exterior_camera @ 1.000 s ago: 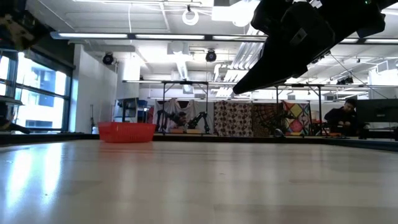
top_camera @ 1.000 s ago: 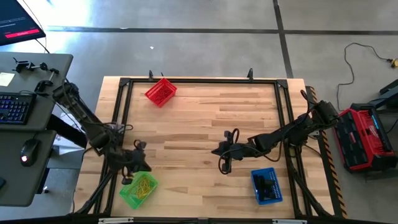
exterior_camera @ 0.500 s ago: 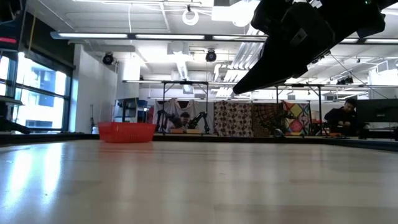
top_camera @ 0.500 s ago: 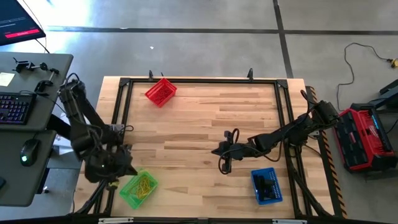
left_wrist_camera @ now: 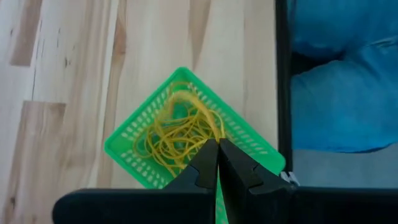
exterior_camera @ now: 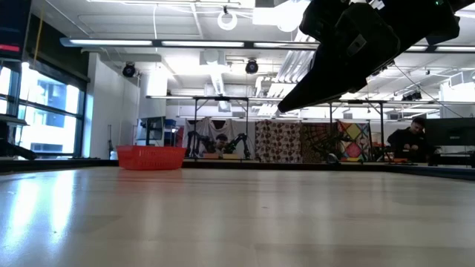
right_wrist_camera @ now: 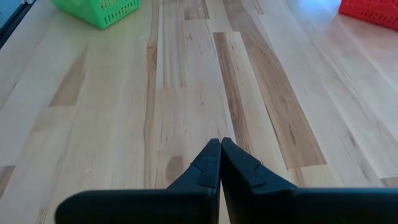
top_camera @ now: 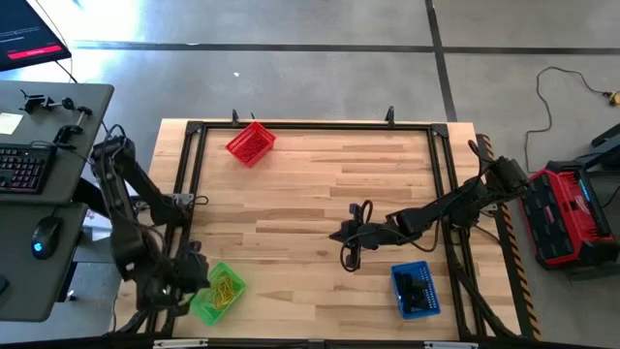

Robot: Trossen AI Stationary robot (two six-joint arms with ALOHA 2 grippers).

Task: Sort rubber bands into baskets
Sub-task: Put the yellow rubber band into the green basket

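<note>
No readable writing, pale wood-plank table (top_camera: 310,194), workshop room behind, yellow rubber bands (left_wrist_camera: 177,134) in green basket (top_camera: 215,293), red basket (top_camera: 251,143), blue basket (top_camera: 415,290), left gripper (left_wrist_camera: 217,163) closed on a yellow rubber band above green basket, right gripper (right_wrist_camera: 220,163) closed empty mid-table.

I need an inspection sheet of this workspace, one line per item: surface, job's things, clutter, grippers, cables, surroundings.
Surface: wooden table inside a black frame; no loose bands seen on it.
Job's things: green basket at the near left holds yellow rubber bands; blue basket at the near right holds dark bands; red basket at the far left, contents unclear.
Clutter: nothing seen.
Grippers: left gripper shut, holding a yellow rubber band, above the green basket; right gripper shut, empty, above bare wood at mid-table.
Cables: black cable loops on the right arm.
Surroundings: desk with keyboard to the left, red and black machine to the right, a person seated far behind.
</note>
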